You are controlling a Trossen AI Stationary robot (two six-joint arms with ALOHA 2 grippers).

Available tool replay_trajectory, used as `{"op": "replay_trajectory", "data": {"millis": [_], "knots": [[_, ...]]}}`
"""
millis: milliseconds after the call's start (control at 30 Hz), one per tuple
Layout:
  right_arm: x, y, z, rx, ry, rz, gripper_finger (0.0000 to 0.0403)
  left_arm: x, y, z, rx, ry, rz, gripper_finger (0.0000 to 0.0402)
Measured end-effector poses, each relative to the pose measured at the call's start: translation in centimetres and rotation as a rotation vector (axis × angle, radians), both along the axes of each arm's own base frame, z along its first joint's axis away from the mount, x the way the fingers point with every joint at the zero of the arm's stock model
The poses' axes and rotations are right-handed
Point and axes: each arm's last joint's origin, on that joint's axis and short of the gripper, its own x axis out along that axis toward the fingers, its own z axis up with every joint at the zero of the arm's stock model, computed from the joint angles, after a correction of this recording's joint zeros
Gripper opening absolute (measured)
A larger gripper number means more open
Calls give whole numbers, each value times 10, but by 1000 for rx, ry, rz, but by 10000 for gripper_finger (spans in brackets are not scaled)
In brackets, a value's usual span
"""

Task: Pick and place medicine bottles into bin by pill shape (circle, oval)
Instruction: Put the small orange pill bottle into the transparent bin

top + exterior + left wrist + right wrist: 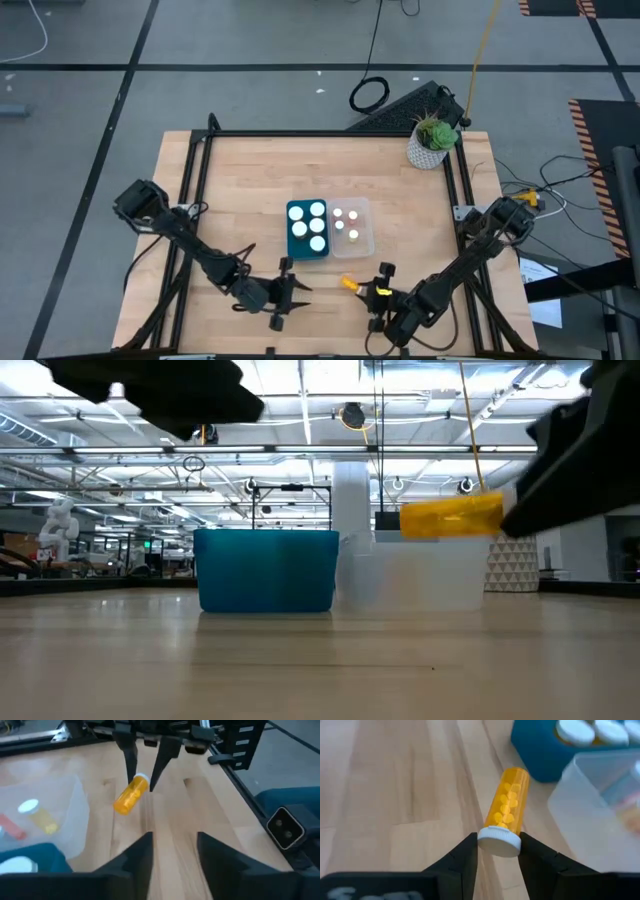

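1. Two tools are over the near part of the table. The right tool is clenched on the white cap of an amber bottle, with a finger on each side of the cap.
2. The amber bottle lies about horizontal, lifted above the table, near the clear bin.
3. The left tool is released, fingers apart, nothing between them.
4. Approx. five white-capped bottles stand in the teal bin; a few more lie in the clear bin beside it.
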Motion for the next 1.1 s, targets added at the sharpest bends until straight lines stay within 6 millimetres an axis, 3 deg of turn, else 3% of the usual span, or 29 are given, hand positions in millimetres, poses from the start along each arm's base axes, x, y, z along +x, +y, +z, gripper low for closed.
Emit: {"op": "replay_trajectory", "data": {"millis": [233, 400, 700, 1100], "knots": [[3, -11, 33, -36, 14, 129, 121, 23, 25, 2, 48, -40, 35, 265], [7, -22, 49, -44, 26, 195, 121, 38, 39, 7, 78, -81, 5, 299], [18, -43, 65, -88, 35, 245, 121, 48, 55, 11, 116, -102, -40, 263], [37, -60, 69, -62, 18, 298, 121, 52, 64, 6, 173, -86, -59, 218]]}}
